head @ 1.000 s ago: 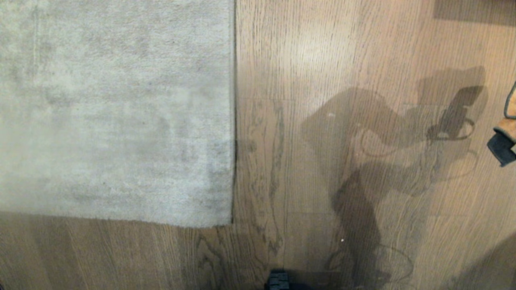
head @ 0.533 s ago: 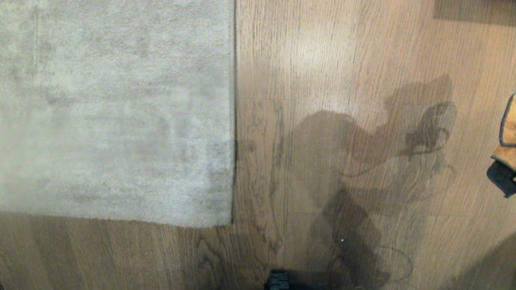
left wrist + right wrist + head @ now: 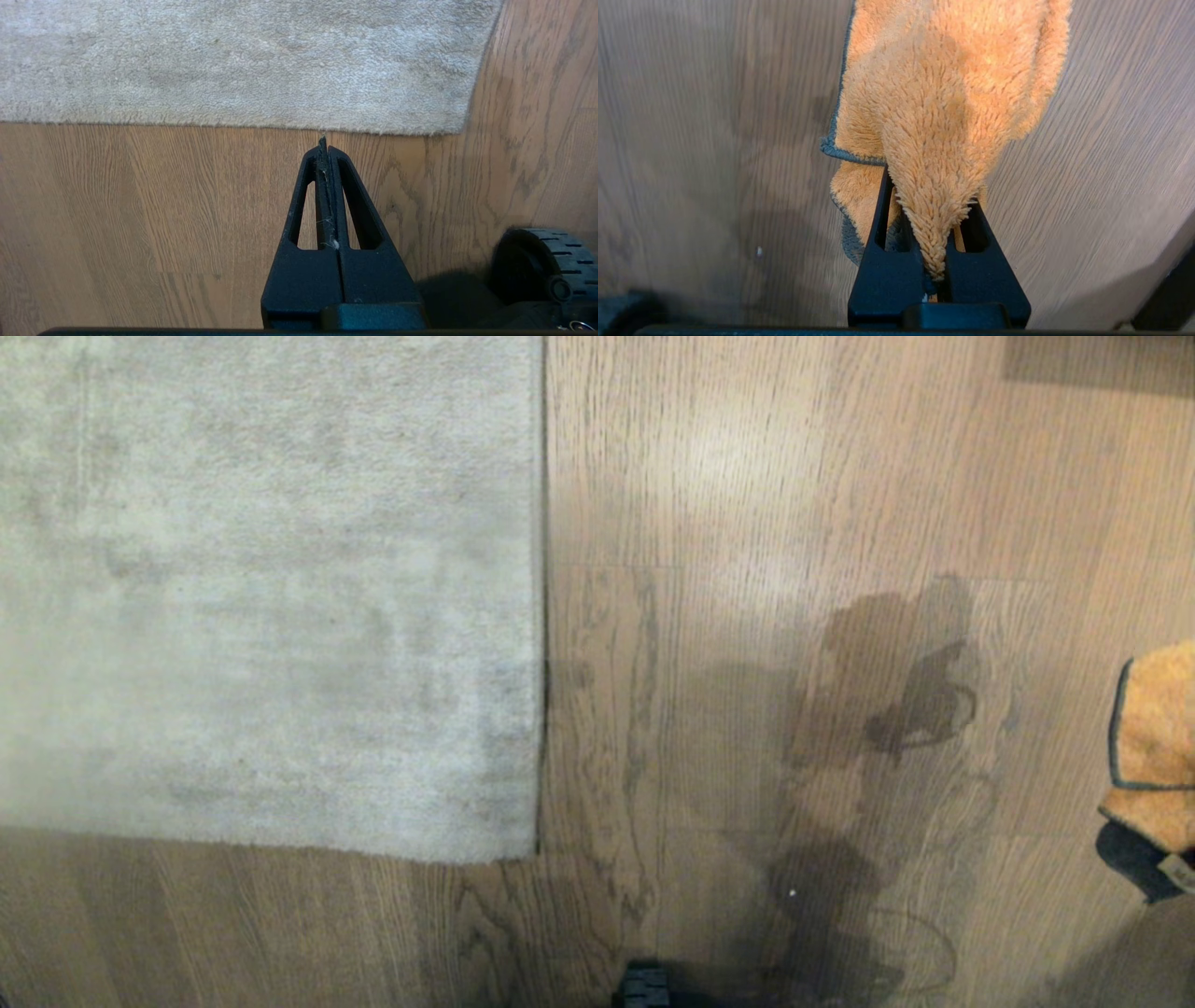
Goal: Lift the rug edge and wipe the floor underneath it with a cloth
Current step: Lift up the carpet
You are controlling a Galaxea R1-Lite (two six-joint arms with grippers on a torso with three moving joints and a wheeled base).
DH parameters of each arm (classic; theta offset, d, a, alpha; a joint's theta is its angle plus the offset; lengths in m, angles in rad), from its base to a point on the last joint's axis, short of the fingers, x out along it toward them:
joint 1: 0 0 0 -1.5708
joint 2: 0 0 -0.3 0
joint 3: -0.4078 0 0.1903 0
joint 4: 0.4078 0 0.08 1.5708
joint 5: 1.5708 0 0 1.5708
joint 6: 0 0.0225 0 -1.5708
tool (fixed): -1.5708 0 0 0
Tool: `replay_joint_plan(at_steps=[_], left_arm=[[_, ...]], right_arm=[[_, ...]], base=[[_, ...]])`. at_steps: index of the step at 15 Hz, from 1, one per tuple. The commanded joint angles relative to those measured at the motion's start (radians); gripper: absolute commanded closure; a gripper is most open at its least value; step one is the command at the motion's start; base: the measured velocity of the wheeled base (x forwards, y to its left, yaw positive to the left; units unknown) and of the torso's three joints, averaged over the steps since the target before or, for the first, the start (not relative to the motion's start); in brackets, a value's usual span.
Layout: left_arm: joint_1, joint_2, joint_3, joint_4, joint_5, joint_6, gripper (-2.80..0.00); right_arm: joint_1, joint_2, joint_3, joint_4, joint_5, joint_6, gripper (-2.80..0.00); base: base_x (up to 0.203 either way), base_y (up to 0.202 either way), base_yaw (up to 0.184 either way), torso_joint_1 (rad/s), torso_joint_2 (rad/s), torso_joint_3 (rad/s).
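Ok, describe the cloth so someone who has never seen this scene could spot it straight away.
Start from the big pale grey rug on the robot's left, then cross the brown wood floor to the far right edge of the head view. There the cloth hangs, pinched in the right claw. It is the only bright thing here: fuzzy orange-yellow pile with a dark grey border.

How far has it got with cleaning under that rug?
Early on. Done: the right gripper is shut on the cloth, held over the floor. The left gripper is shut and empty, near the rug edge. Left: the rug lies flat, so lifting it and wiping underneath are both still to do.
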Motion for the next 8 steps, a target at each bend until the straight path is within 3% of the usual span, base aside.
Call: replay_joint_plan(at_steps=[1,8], left_arm=[[0.0,0.0,0.0,0.0,0.001,0.0,0.0],[0.0,0.0,0.0,0.0,0.001,0.0,0.0]], right_arm=[[0.095,-0.11,0.066,0.022,-0.073,-0.01,0.0],[0.194,-0.395,0.165,0.243,-0.136,-0.05,0.0]], base=[[0.0,0.0,0.0,0.0,0.0,0.0],[0.0,0.0,0.0,0.0,0.0,0.0]])
